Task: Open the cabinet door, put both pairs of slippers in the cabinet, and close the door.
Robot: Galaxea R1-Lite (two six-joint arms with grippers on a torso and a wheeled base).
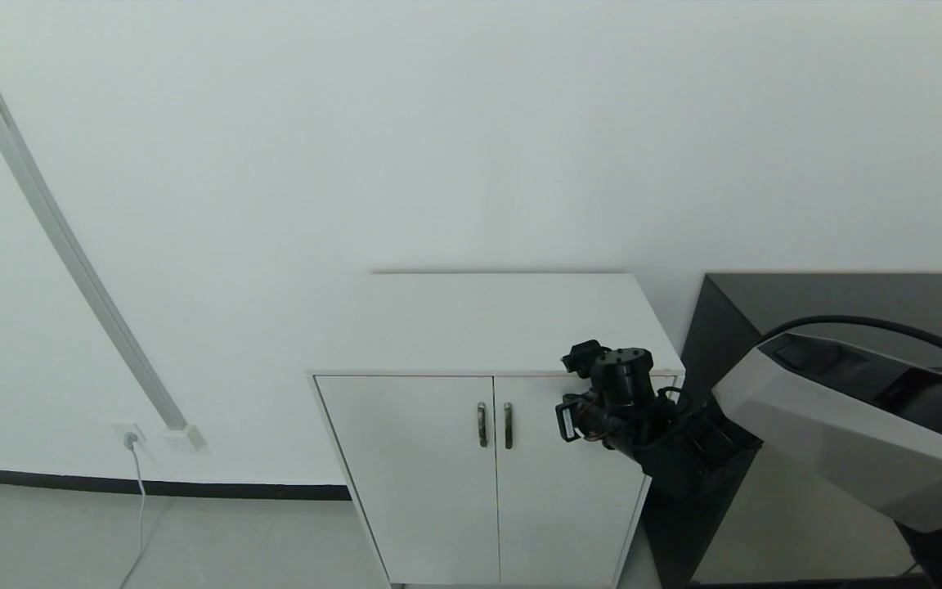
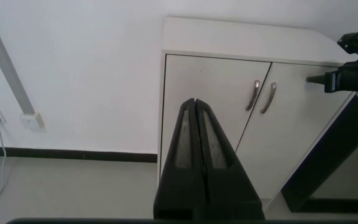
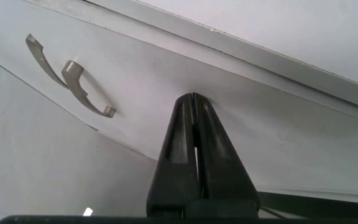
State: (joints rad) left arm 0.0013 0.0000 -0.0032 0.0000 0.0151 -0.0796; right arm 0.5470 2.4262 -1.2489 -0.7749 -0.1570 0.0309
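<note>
Bare indoor room with a test-space look.
You face a plain white wall (image 1: 356, 123), surface cable trunking (image 1: 62, 225), a socket (image 1: 129, 434), black skirting (image 1: 193, 489) and one white cabinet (image 1: 471, 327).

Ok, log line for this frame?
cabinet: closed | right end effector: shut, near right door | left end effector: shut, apart from cabinet

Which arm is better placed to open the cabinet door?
Probably right: the right tool, shut, is close to the right door, near its handle. The left tool is farther back.
</note>
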